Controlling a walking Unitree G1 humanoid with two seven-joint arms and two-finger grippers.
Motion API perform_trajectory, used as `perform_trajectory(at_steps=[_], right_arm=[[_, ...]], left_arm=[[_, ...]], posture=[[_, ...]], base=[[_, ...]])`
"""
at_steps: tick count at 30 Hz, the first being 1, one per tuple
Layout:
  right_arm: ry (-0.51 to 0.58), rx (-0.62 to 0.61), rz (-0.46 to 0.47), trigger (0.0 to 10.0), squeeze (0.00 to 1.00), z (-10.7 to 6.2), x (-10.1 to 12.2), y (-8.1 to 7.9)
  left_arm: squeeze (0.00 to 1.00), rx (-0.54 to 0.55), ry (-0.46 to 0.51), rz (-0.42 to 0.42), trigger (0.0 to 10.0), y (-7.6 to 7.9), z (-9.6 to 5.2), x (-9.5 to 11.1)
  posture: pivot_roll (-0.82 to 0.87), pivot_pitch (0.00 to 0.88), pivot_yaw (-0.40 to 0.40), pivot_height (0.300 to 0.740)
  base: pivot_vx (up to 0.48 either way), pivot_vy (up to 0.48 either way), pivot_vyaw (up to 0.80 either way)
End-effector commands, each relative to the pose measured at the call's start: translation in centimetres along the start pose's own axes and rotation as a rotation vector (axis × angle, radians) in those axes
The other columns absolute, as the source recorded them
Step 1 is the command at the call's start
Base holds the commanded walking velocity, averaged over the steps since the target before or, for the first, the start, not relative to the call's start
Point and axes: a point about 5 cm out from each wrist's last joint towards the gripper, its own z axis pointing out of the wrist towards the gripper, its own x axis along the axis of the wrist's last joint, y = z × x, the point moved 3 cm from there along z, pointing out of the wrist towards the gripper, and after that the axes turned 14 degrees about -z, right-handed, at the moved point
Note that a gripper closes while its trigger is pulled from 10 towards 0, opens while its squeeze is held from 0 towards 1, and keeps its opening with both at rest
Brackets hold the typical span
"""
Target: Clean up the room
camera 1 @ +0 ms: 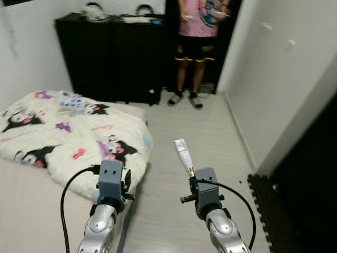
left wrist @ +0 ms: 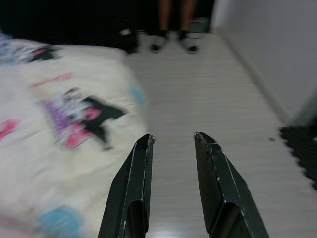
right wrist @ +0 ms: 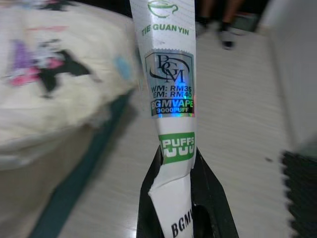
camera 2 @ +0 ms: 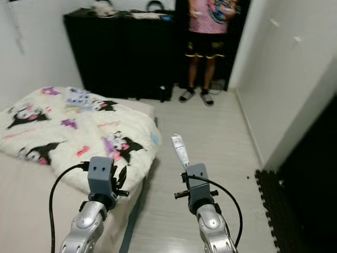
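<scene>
Vape box [right wrist: 170, 94]: slim white carton, green "PUFFS" band, shiny holographic label, lower end crumpled; upright above the pale plank floor [camera 1: 210, 132].
Right gripper [right wrist: 173, 171]: black fingers clamped on the box's lower end.
Left gripper [left wrist: 173, 141]: fingers apart, holding nothing, beside the bed [camera 1: 31, 200].
Blanket [camera 1: 68, 132]: soft, cream, cartoon print, rumpled.

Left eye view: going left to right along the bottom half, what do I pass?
Bed with the cartoon blanket → left gripper, fingers open → bare floor → right gripper shut on a white packet → black foam mat.
</scene>
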Motion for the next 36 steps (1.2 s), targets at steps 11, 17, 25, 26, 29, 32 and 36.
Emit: perform_trajectory(at_steps=[11, 17, 25, 26, 29, 32, 36], right_arm=[[-0.018, -0.001, 0.010, 10.0, 0.00, -0.02, -0.42, 0.01], [-0.019, 0.001, 0.009, 10.0, 0.00, 0.01, -0.44, 0.01], [-0.020, 0.002, 0.008, 10.0, 0.00, 0.00, -0.47, -0.05], [-0.020, 0.002, 0.008, 10.0, 0.00, 0.00, -0.47, -0.05], [-0.021, 0.001, 0.008, 10.0, 0.00, 0.01, -0.48, -0.02], [-0.021, 0.000, 0.007, 10.0, 0.00, 0.03, -0.47, 0.02], [-0.021, -0.001, 0.008, 10.0, 0.00, 0.04, -0.45, 0.05]], left_arm=[[0.00, 0.000, -0.019, 0.004, 10.0, 0.07, -0.14, -0.46], [0.00, 0.001, -0.020, -0.007, 10.0, 0.08, -0.15, -0.45], [0.00, -0.002, -0.022, -0.007, 10.0, 0.07, -0.13, -0.40], [0.00, -0.002, -0.022, -0.007, 10.0, 0.07, -0.13, -0.40], [0.00, -0.001, -0.022, -0.007, 10.0, 0.07, -0.11, -0.40], [0.00, -0.001, -0.022, -0.007, 10.0, 0.09, -0.08, -0.40], [0.00, -0.002, -0.022, -0.006, 10.0, 0.10, -0.07, -0.39]], posture=[[-0.02, 0.057, -0.028, 0.739], [-0.01, 0.060, -0.028, 0.739], [-0.01, 0.062, -0.027, 0.739], [-0.01, 0.062, -0.027, 0.739], [-0.01, 0.063, -0.028, 0.739], [-0.01, 0.062, -0.028, 0.739], [-0.02, 0.062, -0.027, 0.739]], base=[[0.000, 0.000, -0.80], [0.000, 0.000, -0.80], [0.000, 0.000, -0.80], [0.000, 0.000, -0.80], [0.000, 0.000, -0.80], [0.000, 0.000, -0.80], [0.000, 0.000, -0.80]])
